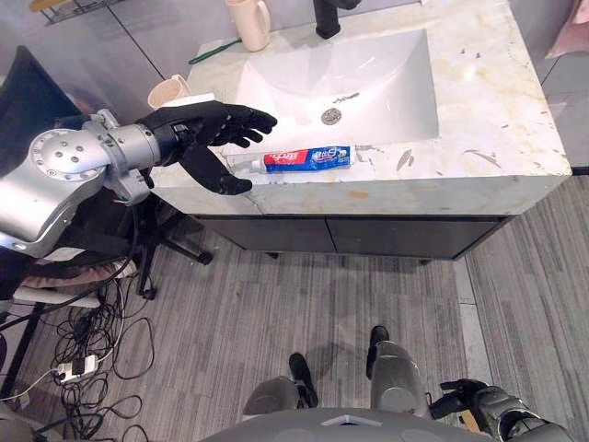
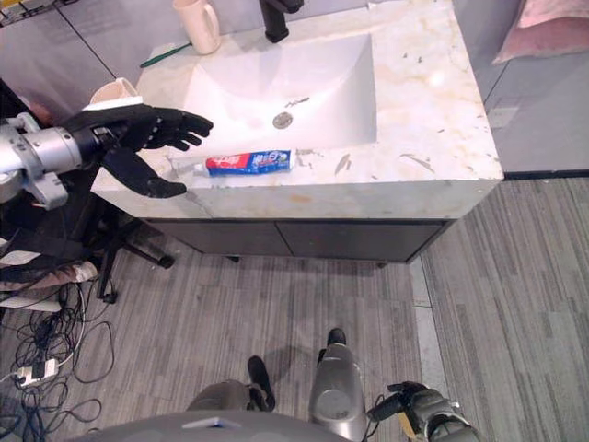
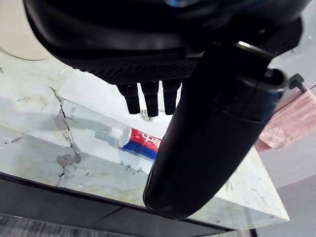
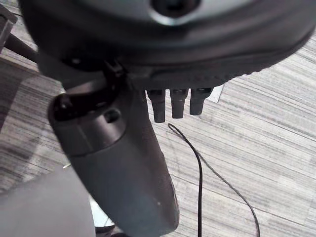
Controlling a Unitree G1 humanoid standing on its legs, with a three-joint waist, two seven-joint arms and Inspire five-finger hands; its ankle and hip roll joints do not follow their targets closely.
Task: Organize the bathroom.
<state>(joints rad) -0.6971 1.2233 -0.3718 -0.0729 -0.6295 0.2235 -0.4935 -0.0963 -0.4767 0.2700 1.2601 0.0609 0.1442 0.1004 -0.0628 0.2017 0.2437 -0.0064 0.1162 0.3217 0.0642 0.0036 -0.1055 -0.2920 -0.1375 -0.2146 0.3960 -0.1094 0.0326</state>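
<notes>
Marble countertop point(image 1: 515, 110): toothpaste tube point(image 1: 308, 158) on front edge; left hand point(image 1: 207, 124) fingers spread.

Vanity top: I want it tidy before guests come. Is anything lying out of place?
Yes. A toothpaste tube lies flat on the marble counter's front edge, before the sink, not stored upright. A green toothbrush lies loose beside the cream mug. The open left hand hovers by the tube's cap.
</notes>
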